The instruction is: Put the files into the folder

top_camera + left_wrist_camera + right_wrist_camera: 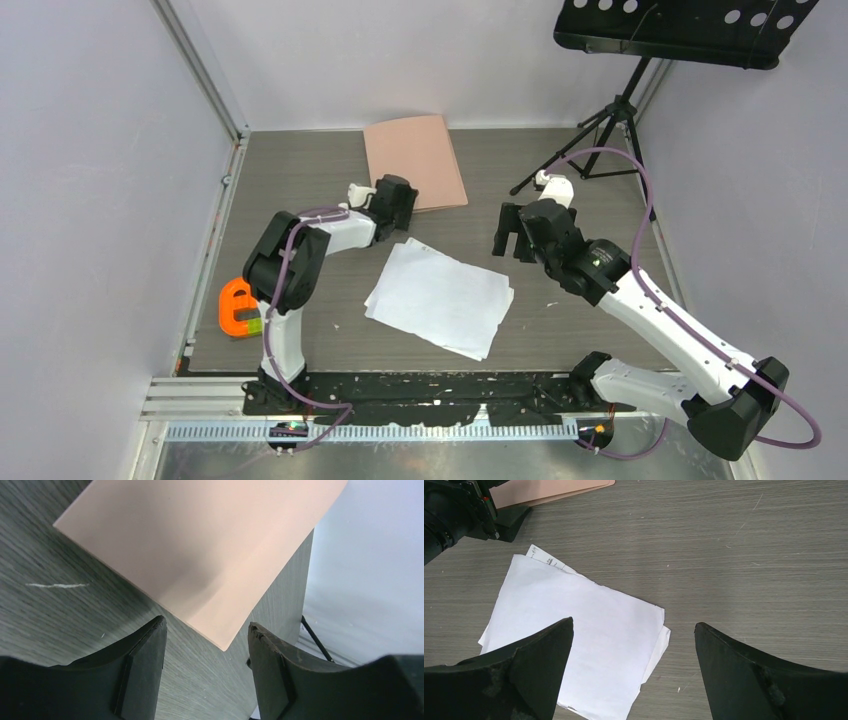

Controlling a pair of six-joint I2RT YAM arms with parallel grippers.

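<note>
Where my left arm reaches: it bends low over the table (560, 180), elbow back near its base, forearm running out to the folder's near edge.
Left gripper (398, 203) (206, 625): moderately parted, gripping nothing; on my wrist feed the folder's corner points into the gap, and I cannot tell whether it touches.
Right arm: stretched diagonally from its base, wrist raised and tipped down, just to the right of the paper.
Right gripper (510, 248) (634, 625): spread wide and empty, hanging above the stack's right edge.
Folder (413, 160) (200, 545) (554, 490): shut and flat at the table's far side; smooth matte salmon-pink card, rectangular.
Files (440, 297) (574, 625): thin white sheets, slightly fanned, lying skewed at mid-table, apart from the folder; faint writing on one exposed corner.
Table surface: grey wood-grain, lightly scratched.
Orange object (238, 307): glossy plastic, rounded, near the table's left edge beside my left arm.
Music stand (680, 30): black perforated tray on a tripod, far right corner.
</note>
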